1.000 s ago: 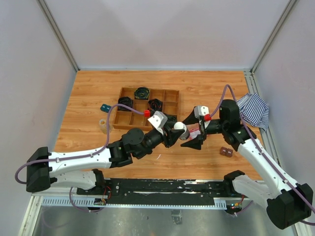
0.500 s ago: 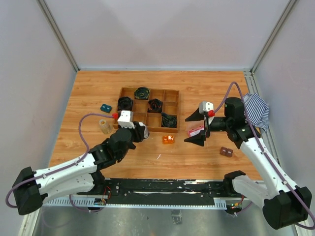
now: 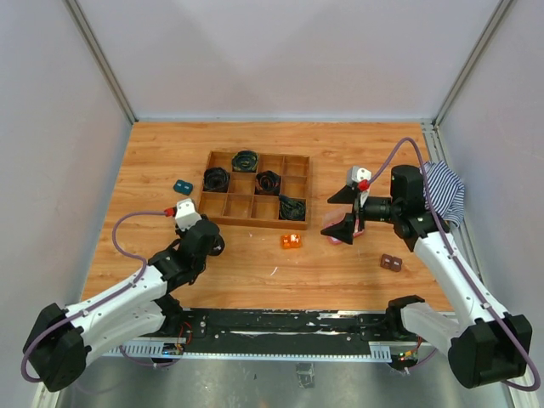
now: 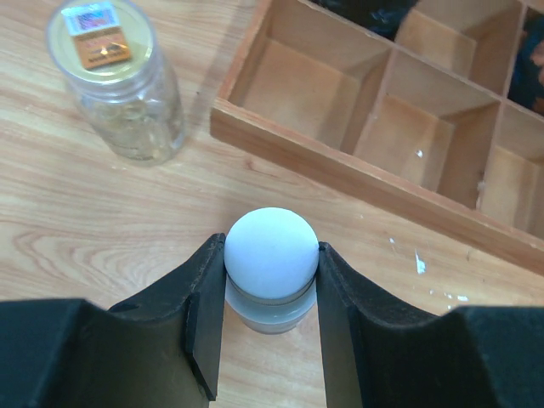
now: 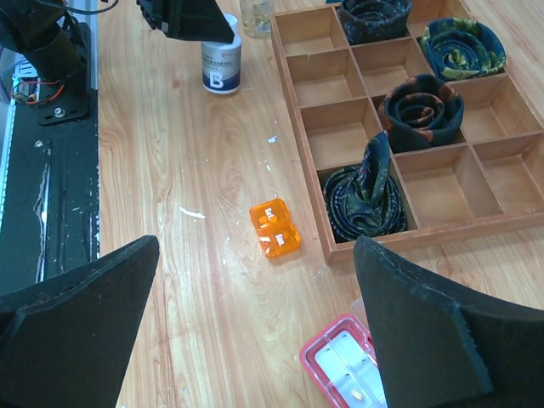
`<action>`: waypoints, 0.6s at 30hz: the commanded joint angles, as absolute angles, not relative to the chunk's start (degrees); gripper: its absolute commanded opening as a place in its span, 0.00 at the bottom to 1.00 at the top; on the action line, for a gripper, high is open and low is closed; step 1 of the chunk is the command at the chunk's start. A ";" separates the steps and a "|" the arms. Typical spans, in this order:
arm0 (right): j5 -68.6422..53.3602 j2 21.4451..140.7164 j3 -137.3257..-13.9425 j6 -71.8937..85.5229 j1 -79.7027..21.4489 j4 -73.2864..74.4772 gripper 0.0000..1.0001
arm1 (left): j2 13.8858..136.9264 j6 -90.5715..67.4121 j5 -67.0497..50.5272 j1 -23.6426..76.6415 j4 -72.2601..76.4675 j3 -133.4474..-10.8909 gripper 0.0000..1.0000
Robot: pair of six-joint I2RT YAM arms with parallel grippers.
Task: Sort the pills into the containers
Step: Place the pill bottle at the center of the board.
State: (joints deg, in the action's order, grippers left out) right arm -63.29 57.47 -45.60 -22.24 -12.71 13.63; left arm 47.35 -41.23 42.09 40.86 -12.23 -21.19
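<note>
My left gripper (image 4: 271,255) is shut on the round white cap of the small bottle (image 4: 270,310), which is upright on or just above the wood in front of the tray. From the right wrist view the bottle (image 5: 221,64) shows a dark label under the left gripper (image 5: 189,19). The clear vial (image 4: 119,85) stands to its left, apart. My right gripper (image 5: 257,255) hangs open and empty above the table, and the pink box (image 5: 344,365) with a small yellow pill (image 5: 358,394) lies below its right finger. In the top view the left gripper (image 3: 211,245) covers the bottle.
The wooden compartment tray (image 3: 255,223) holds black coils in several cells. An orange block (image 3: 291,240) lies in front of it, between the arms. A small blue item (image 3: 182,186) lies left of the tray, a brown item (image 3: 391,263) near the right arm, and a striped cloth (image 3: 442,191) at the right edge.
My left arm has pulled back from the table's middle to the left front of the tray, carrying the bottle. The right gripper has shifted slightly.
</note>
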 commanded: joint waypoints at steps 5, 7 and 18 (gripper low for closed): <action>-62.72 58.04 -48.36 -21.00 -9.50 13.93 0.98 | 50.31 -43.03 45.95 38.58 -15.29 -24.07 0.65; -62.54 58.29 -48.43 -20.45 -8.52 13.90 0.98 | 49.30 -42.29 44.69 38.58 -16.29 -25.78 0.80; -66.59 61.13 -46.95 -4.69 3.42 6.89 0.98 | 30.87 -29.01 7.82 38.57 -6.85 -29.18 0.89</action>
State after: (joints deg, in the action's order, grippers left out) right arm -63.35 59.59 -46.57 -14.57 -1.76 11.07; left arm 36.84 -35.92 27.92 38.94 -16.03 -29.39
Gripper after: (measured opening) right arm 0.984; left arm 0.892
